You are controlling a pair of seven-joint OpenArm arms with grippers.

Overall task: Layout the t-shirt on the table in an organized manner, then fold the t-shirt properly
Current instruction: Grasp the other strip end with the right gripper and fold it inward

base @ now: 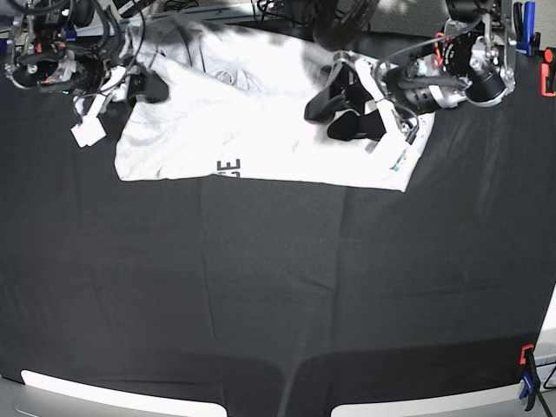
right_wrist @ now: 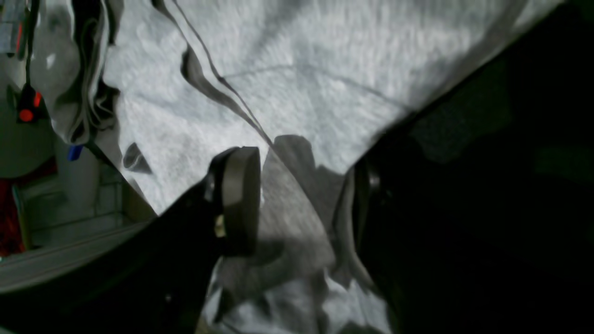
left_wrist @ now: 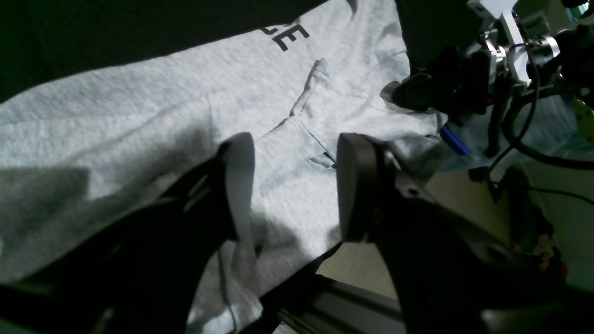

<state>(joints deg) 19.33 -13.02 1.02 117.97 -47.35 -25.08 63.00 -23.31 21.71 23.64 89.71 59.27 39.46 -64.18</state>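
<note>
While the t-shirt lies folded, both hands stand apart above it.

Beyond the work surface, the left wrist view shows a beige floor with dark cables trailing across it. A metal frame rail runs along the lower edge there. The right wrist view shows pale floor tiles and a red object at far left, blurred and unidentified. In the base view, a red and blue clamp sits at the lower right corner, another blue clamp and a red clamp at upper right. Lighting is uneven, brighter at the top of the base view.
</note>
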